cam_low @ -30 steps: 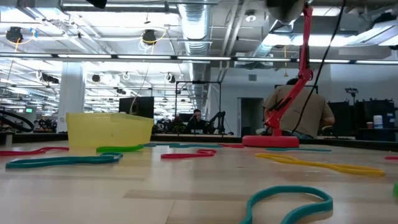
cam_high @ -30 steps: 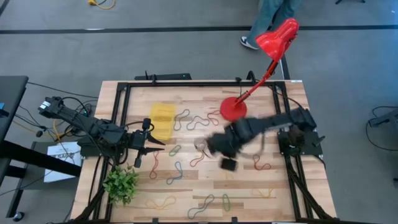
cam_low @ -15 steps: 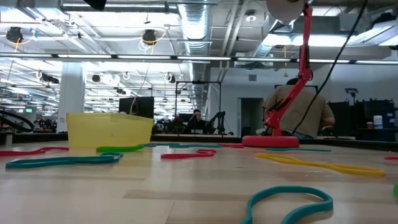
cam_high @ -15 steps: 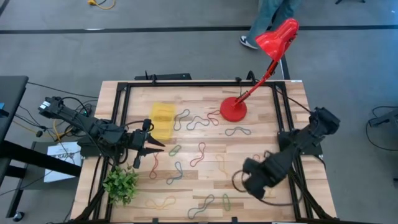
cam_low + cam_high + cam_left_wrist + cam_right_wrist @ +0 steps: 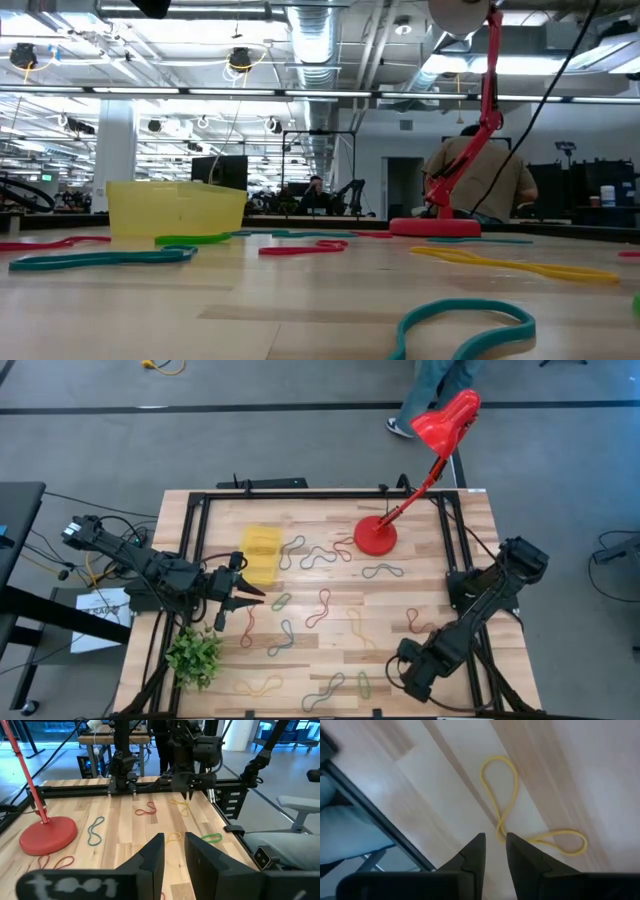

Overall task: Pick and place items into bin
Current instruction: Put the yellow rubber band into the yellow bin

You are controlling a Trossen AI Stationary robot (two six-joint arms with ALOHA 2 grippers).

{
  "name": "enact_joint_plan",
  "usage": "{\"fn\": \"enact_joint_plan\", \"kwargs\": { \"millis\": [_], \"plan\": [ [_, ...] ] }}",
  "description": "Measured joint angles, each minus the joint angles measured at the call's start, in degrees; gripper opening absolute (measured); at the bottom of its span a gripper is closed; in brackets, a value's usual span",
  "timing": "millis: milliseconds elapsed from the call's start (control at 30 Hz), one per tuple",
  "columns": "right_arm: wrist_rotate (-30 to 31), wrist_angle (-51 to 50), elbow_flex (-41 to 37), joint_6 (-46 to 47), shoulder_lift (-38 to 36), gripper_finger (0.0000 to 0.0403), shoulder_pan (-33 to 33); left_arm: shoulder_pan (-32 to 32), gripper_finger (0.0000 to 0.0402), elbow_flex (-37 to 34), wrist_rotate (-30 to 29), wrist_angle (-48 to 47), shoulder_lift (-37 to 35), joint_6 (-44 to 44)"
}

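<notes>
Seen from above, the left tool (image 5: pixel 243 591) hangs near the desk's (image 5: pixel 400 600) left edge, just beside the yellow bin (image 5: pixel 262 554), its dark fingers pointing toward the middle of the desk; how far apart they stand cannot be told from here. The right tool (image 5: pixel 412 672) sits low at the desk's front right corner, its fingertips lost under the arm's own body. The items (image 5: pixel 322 607), squiggly loops in red, green, yellow and grey, lie scattered across the wood, none visibly inside the bin, and a red lamp base (image 5: pixel 375 536) stands behind them, with a green plant (image 5: pixel 195 653) at the front left. From desk height, neither tool shows; the bin (image 5: pixel 176 208) stands at the left, a teal loop (image 5: pixel 100 259) and a second teal loop (image 5: pixel 462 322) lie nearest, the latter cut off at the lower edge, and a person (image 5: pixel 480 185) stands partly hidden behind the lamp's stem. In the left wrist view, the left tool (image 5: pixel 173 854) has a narrow gap between its fingers and grips nothing; the right arm (image 5: pixel 192 752) hangs beyond over the far corner. In the right wrist view, the right tool (image 5: pixel 494 851) is likewise narrowly parted and empty, poised above a yellow loop (image 5: pixel 520 815) lying flat on the desk, with the desk's edge just beside.
</notes>
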Motion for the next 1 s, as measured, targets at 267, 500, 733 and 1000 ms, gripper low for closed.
{"fn": "enact_joint_plan", "kwargs": {
  "millis": [267,500,733,1000],
  "plan": [
    [-4.71,2.62,0.0,-0.18,5.76,0.0071,0.01,0.02,0.0067,0.0,-0.04,0.0,0.0,0.62],
    [-8.55,3.19,0.17,-2.98,10.95,0.0071,-0.68,0.0,0.0067,0.0,-0.2,1.16,0.0,5.06],
    [-8.46,1.53,0.26,-4.29,11.61,0.0071,-1.59,0.01,0.0067,0.0,-0.24,1.54,-0.02,9.23],
    [-4.01,3.98,0.07,-4.0,11.48,0.0037,-1.4,0.02,0.0067,0.0,-0.29,1.78,-0.02,10.77]
  ]
}}
